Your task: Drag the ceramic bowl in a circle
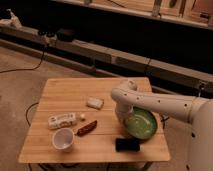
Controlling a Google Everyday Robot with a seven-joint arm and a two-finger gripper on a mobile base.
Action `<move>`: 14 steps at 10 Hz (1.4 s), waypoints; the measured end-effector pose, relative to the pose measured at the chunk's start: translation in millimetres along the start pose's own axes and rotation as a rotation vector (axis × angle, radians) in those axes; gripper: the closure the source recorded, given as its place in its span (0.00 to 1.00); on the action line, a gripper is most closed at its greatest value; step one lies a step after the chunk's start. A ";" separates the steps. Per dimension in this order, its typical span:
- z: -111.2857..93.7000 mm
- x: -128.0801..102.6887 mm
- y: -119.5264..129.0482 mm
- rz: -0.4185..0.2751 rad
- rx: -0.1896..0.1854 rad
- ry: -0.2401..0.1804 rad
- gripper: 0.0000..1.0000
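The ceramic bowl (142, 124), wide, shallow and green with a darker rim, sits on the wooden table (70, 92) at its right front part. My white arm comes in from the right, bends above the table and points down. My gripper (122, 119) is at the bowl's left rim. The arm hides the contact between them.
A white cup (63, 139) stands at the front left. A white packet (61, 120), a small white lump (82, 117) and a reddish-brown snack (87, 128) lie left of the bowl. A white block (95, 102) lies mid-table. A black object (127, 144) lies just in front of the bowl.
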 end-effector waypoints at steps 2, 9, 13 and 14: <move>-1.7 23.8 34.2 0.068 -0.005 0.052 1.00; 5.9 118.9 -2.4 -0.027 0.031 0.162 1.00; 5.9 94.5 -97.6 -0.176 0.118 0.132 1.00; 4.3 86.3 -110.8 -0.200 0.134 0.124 1.00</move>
